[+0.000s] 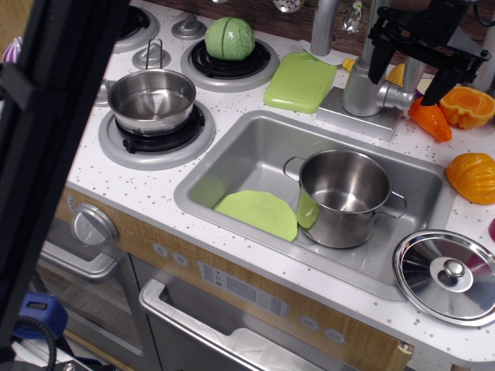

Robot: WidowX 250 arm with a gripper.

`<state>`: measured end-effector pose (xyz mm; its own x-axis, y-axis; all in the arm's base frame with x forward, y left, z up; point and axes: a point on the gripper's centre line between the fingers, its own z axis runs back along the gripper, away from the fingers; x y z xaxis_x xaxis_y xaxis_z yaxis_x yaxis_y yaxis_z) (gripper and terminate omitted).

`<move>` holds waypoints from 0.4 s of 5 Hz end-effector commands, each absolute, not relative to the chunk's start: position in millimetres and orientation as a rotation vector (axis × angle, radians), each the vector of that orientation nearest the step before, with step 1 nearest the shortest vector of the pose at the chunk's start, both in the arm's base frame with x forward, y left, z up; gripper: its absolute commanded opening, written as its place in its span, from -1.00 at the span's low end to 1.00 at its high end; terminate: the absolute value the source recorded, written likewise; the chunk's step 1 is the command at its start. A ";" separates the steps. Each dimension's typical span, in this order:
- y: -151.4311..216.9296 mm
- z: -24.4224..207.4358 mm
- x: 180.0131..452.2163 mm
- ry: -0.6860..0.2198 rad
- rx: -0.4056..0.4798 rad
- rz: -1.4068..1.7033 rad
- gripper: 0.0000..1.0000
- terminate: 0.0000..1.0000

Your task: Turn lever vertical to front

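Oven handle foremost; speckled white counter; steel sink.

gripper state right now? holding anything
Black gripper: open, its fingers above and to the right of the squat silver cylindrical faucet body, holding nothing; the slim lever is not clearly visible.

Bright, even indoor light falls from above on a toy kitchen counter. Shadows are soft and short. Glare shows as white highlights inside the pot in the sink, on the lid at 4 o'clock, and in the small pan at 10 o'clock. The green plate casts a green reflection on the sink wall. A dark, blurred, out-of-focus bar covers the left edge from 11 to 7 o'clock. The centre is sharp; the far top edge is dimmer. The black gripper at 1 o'clock is dark, with little detail.
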<state>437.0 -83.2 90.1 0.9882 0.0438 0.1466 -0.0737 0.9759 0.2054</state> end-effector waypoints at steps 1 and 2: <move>-83.2 90.1 437.0 -0.142 0.212 0.059 1.00 -1.00; -88.7 101.3 438.0 -0.195 0.263 0.035 1.00 -1.00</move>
<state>435.0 -88.6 60.9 0.9895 0.0072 0.1442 -0.0472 0.9600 0.2761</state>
